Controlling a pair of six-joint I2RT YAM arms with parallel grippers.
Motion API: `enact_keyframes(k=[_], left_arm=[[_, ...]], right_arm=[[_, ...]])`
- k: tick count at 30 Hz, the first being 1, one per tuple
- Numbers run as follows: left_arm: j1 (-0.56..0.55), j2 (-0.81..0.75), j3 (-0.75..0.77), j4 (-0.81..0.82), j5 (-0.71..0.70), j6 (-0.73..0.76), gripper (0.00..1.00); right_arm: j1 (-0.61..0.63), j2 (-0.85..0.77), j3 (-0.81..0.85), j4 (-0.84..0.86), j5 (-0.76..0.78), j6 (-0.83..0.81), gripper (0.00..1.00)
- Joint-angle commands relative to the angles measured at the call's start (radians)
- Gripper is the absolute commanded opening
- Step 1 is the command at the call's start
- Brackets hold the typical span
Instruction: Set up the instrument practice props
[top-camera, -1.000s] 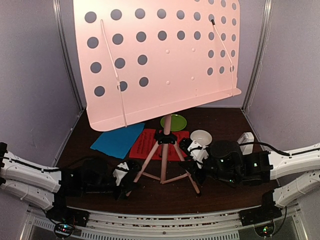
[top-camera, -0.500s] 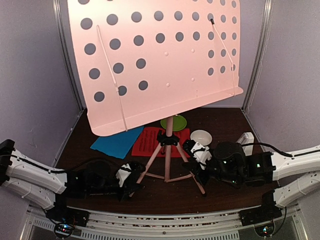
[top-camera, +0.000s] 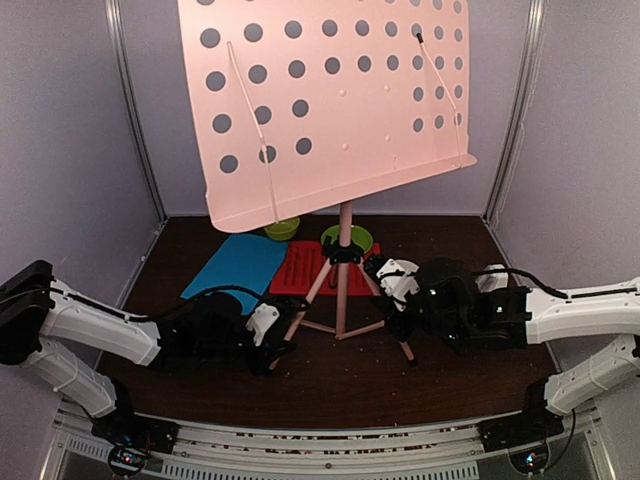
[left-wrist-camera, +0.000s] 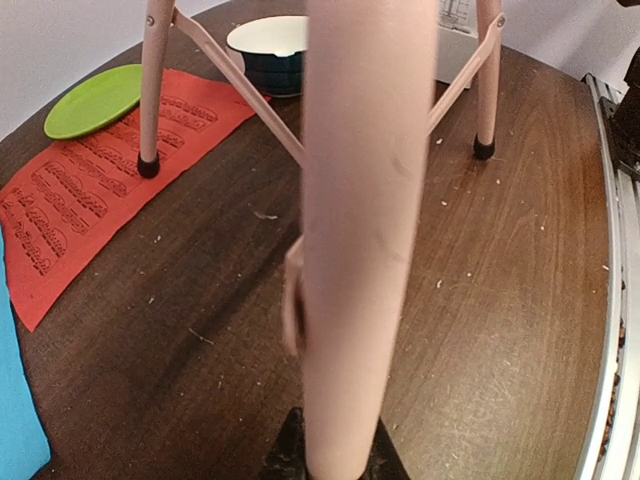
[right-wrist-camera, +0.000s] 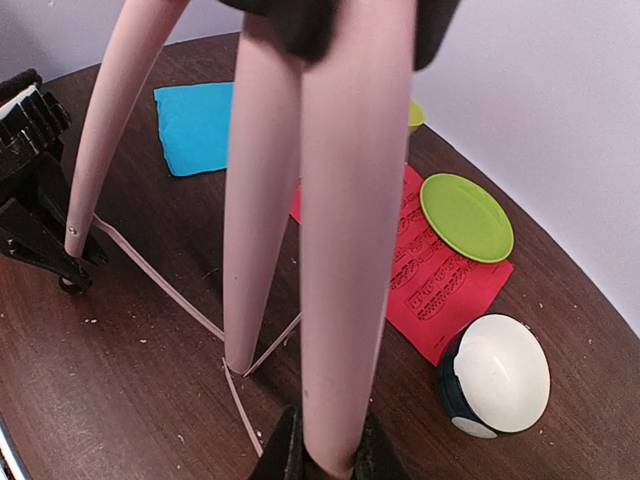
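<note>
Left hand (top-camera: 274, 340) clenched one tripod leg of the stand (top-camera: 330, 110), and the right hand (top-camera: 398, 318) clenched another. It stood mid-worktop (top-camera: 330, 395), on dark wood flecked with crumbs, between pale walls. Since a second before, the stand had shifted back, one foot now on the red sheet (top-camera: 300, 270) beside the blue sheet (top-camera: 235, 265). From above, the desk's top was cut off and the white bowl (right-wrist-camera: 495, 375) hid behind the right arm.
</note>
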Motion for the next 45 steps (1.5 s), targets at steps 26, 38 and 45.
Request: enact_keyframes(k=[26,38,45], left_arm=[[-0.013,-0.191,-0.088,-0.372,-0.202,-0.098,0.08],[-0.024,-0.255,-0.042,-0.399,-0.188,-0.054,0.35],[-0.024,-0.297,-0.043,-0.374,-0.196,-0.05,0.6]], right_arm=[[0.076,-0.07,0.012,-0.206,-0.114,-0.027,0.0],[0.081,-0.133,-0.004,-0.218,-0.191,0.043,0.67],[0.069,-0.212,-0.094,-0.244,-0.262,0.078,0.85]])
